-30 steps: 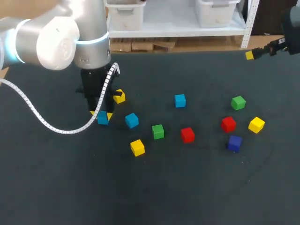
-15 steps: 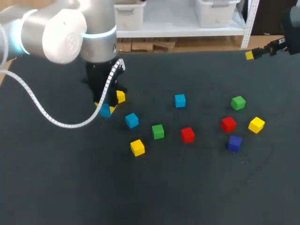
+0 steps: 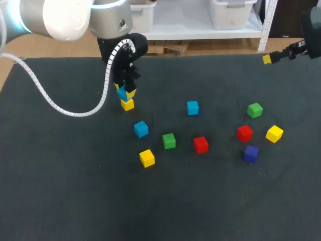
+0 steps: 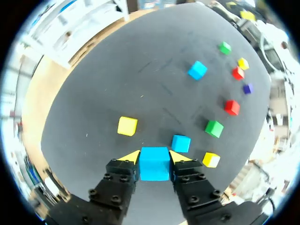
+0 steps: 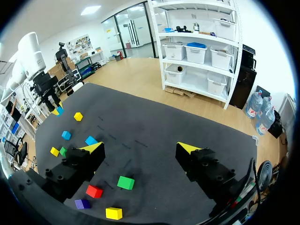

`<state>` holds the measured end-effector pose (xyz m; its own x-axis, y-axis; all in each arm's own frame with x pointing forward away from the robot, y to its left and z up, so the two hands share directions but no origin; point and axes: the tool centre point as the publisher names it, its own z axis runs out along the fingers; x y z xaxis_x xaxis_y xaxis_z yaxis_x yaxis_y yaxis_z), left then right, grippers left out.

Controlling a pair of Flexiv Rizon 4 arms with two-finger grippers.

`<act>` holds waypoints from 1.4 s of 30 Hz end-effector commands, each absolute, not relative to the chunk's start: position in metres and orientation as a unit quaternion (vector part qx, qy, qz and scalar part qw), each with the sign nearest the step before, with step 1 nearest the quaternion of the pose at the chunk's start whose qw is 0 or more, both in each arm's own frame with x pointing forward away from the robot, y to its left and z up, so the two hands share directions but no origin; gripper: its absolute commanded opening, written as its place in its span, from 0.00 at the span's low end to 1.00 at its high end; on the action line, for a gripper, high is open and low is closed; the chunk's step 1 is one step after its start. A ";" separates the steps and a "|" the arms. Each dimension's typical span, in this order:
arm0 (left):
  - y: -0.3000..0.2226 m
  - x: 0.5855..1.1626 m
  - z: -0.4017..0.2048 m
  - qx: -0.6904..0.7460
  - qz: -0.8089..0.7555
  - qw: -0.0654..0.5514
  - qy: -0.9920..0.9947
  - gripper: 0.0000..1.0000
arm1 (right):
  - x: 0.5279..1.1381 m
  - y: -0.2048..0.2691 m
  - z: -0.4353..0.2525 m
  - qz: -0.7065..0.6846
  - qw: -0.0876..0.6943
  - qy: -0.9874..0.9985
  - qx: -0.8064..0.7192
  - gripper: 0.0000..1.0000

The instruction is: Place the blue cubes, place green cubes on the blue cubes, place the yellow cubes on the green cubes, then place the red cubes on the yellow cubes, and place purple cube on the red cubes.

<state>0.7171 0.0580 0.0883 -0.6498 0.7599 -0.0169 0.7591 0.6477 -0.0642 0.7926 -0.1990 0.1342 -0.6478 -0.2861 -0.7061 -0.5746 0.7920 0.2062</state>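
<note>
- Since a second ago, the left arm has been lifting the held blue cube (image 3: 121, 93) off the desk (image 3: 60, 201) and carrying it toward the far side. The right arm is keeping its place.
- The left pincer (image 4: 155, 157) is pinching the held blue cube (image 4: 154, 168) from both sides, with a yellow tip pressing on each face. The cube is hanging clear of the desk.
- A near yellow cube (image 3: 127, 104) is sitting on the desk. In the head view it is showing just beneath the held blue cube. In the left wrist view this near yellow cube (image 4: 127, 126) is lying ahead of the pincer and off to one side, apart from it.
- Four cubes are sitting singly around the middle of the desk: a middle blue cube (image 3: 141, 129), a middle green cube (image 3: 169, 141), a front yellow cube (image 3: 147, 158) and a middle red cube (image 3: 200, 144).
- A far blue cube (image 3: 192, 107) is sitting alone, farther back than those four.
- Toward the right side, four more cubes are lying near one another without touching: a right green cube (image 3: 255, 110), a right red cube (image 3: 244, 133), a right yellow cube (image 3: 274, 133) and a purple cube (image 3: 251, 153).
- The right pincer (image 5: 140, 148) is hovering above the far right corner of the desk. Its fingers are spread wide and holding nothing.
</note>
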 end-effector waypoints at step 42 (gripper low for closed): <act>-0.078 0.760 0.022 -0.712 0.057 0.102 -0.693 0.00 | 0.794 -0.199 0.133 0.213 0.342 0.882 -0.245 1.00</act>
<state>0.7535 -0.0725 0.0226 0.0179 0.9997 -0.0154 0.9873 -0.0201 -0.1575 0.7926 -0.1990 0.1342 -0.6478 -0.2861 -0.7060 -0.5746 0.7920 0.2062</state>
